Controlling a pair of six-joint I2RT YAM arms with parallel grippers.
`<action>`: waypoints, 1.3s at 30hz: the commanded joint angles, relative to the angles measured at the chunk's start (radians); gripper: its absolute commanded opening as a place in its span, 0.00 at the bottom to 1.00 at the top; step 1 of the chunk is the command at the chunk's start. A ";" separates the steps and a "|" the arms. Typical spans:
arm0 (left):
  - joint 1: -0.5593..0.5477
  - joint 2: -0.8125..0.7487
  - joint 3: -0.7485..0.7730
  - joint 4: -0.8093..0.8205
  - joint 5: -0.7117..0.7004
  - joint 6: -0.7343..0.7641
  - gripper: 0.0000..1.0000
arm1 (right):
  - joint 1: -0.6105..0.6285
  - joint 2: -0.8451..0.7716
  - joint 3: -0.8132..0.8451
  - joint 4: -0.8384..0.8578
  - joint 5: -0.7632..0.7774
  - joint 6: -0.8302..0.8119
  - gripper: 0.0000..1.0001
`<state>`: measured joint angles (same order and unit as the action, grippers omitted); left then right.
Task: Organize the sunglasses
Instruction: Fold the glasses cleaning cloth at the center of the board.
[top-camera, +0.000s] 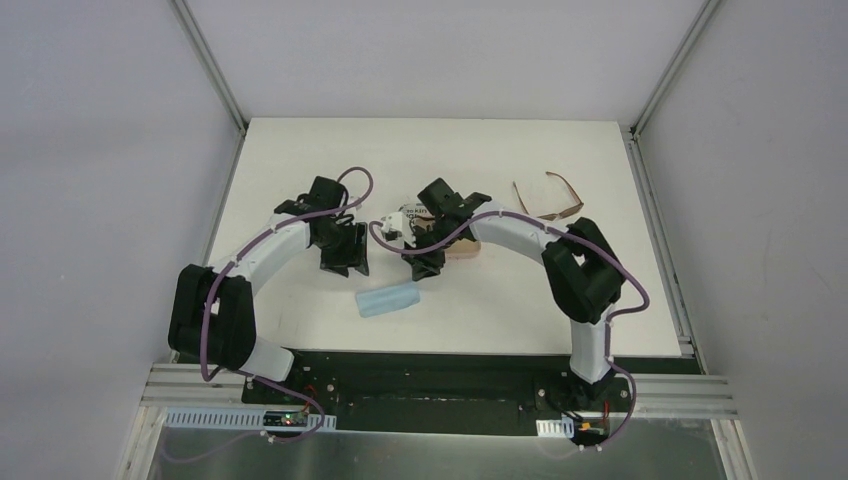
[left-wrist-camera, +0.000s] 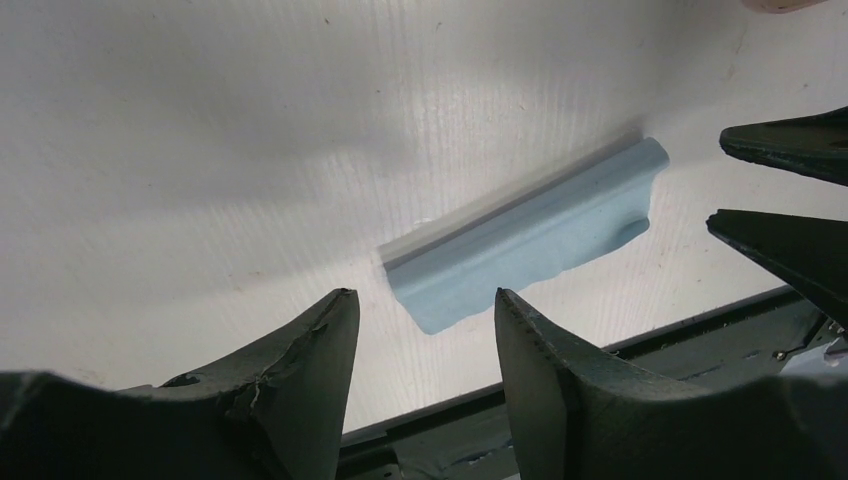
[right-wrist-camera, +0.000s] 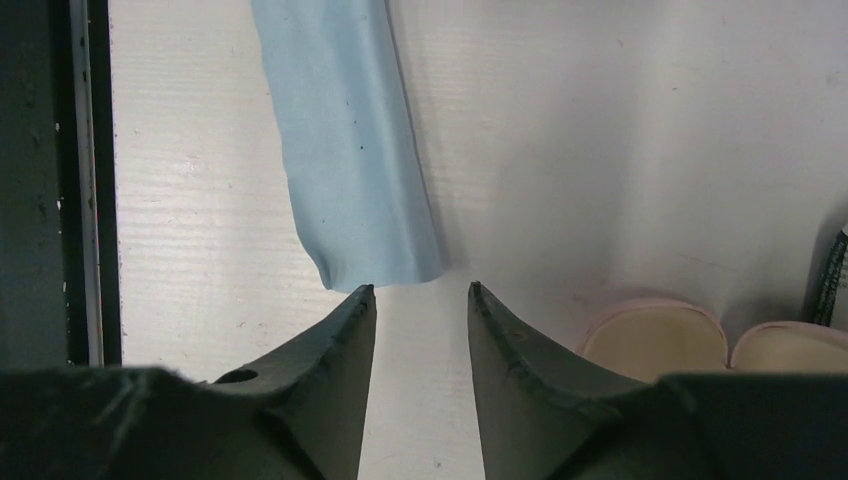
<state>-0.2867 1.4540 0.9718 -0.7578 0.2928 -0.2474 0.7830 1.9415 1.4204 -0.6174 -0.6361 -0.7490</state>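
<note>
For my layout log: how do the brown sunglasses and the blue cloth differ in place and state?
Place: the brown sunglasses lie toward the back right; the blue cloth lies mid-table near the front edge. State: the sunglasses have their temples unfolded; the cloth is rolled into an oblong. Both rest free on the table, neither held.

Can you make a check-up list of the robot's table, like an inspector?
Surface: white table, no spills seen.
Job's things: brown sunglasses unfolded, far right; pale pair not seen.
Clutter: rolled blue cloth near the middle; pink case and lettered case by the right arm.
Grippers: left jaws and right jaws open, empty.
Cables: purple cable along each arm.
Surroundings: grey walls.
</note>
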 joint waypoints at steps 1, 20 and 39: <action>0.010 0.011 -0.018 0.049 -0.015 -0.024 0.54 | 0.007 0.043 0.056 0.000 -0.054 0.001 0.42; 0.040 0.019 -0.082 0.130 0.030 -0.061 0.54 | -0.005 0.170 0.136 -0.019 -0.102 0.046 0.40; 0.050 0.038 -0.081 0.130 0.042 -0.058 0.53 | -0.032 0.224 0.171 -0.095 -0.164 0.015 0.10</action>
<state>-0.2466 1.4864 0.8993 -0.6529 0.3206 -0.2993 0.7559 2.1445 1.5455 -0.6918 -0.7444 -0.7147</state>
